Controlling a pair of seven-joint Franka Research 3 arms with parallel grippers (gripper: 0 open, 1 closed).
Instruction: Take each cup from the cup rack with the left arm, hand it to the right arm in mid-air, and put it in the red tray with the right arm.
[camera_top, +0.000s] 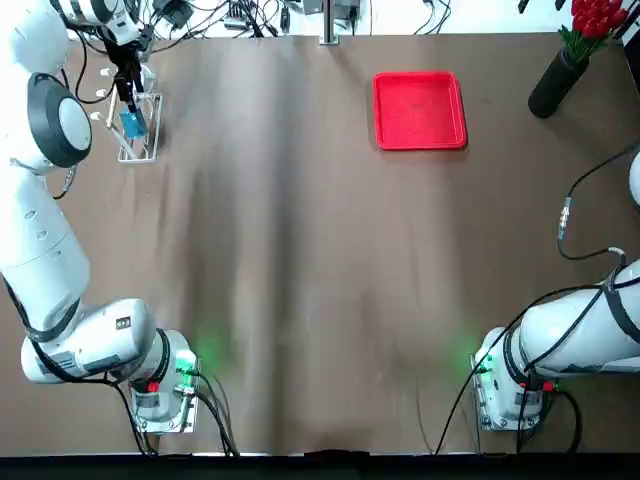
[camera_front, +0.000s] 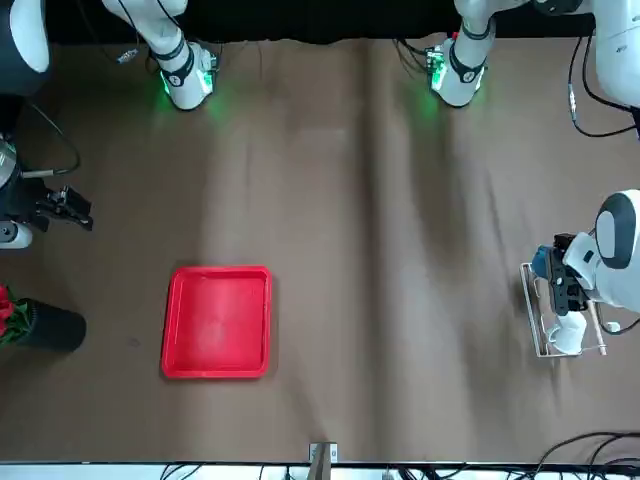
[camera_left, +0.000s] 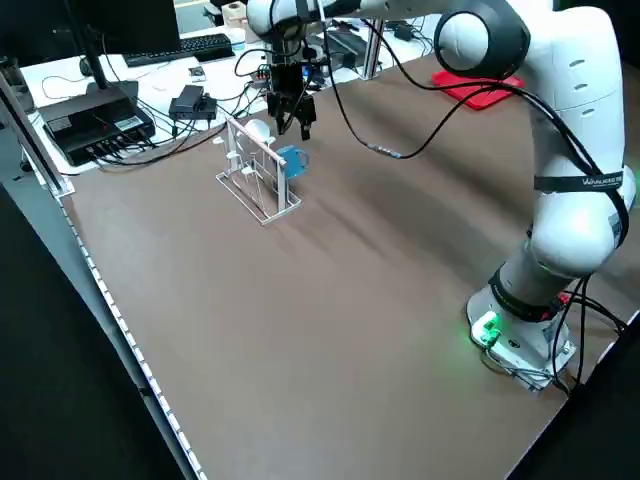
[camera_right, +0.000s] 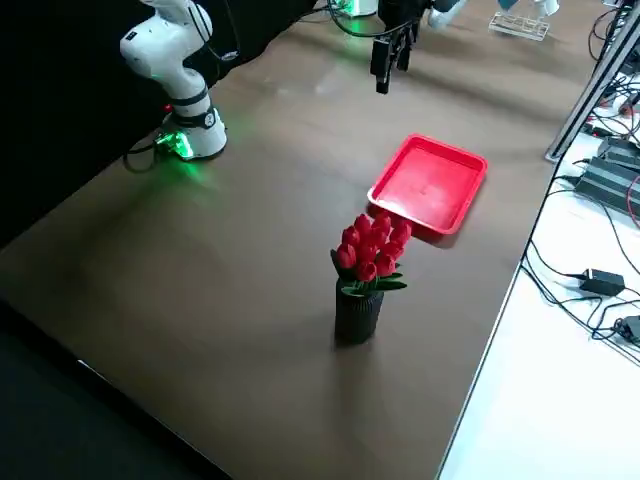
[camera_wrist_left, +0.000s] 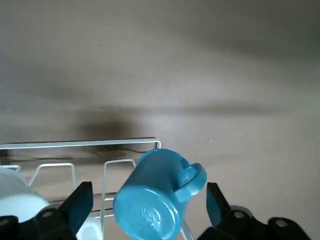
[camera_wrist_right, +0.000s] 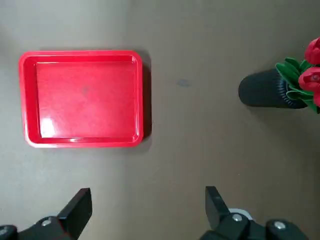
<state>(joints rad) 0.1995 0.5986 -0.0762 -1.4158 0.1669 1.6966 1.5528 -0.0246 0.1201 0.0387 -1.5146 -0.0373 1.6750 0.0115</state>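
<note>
**Left gripper over the cup rack, blue cup between open fingers**

The brown table (camera_top: 300, 250) carries the whole layout. The left arm reaches across to the far left corner of the table, as seen from the robot's side; the right arm is held up at the right edge, well apart from the rack.

The red tray (camera_top: 420, 110) lies flat on the far half of the table, right of centre, with nothing in it. A dark vase of red flowers (camera_right: 362, 290) stands near it, toward the right edge.

The cup rack (camera_left: 255, 180) stands in the far left corner. Both cups are on it: the blue cup (camera_wrist_left: 155, 200) hung upside down with its handle pointing away from the rack, and the white cup (camera_left: 256, 131) at the rack's other end (partly hidden in most views).

The left gripper (camera_wrist_left: 150, 205) hangs directly above the rack, its fingers spread wide on either side of the blue cup, not touching it.

The right gripper (camera_wrist_right: 147, 207) hovers above bare table near the tray, fingers spread wide, holding nothing.
</note>
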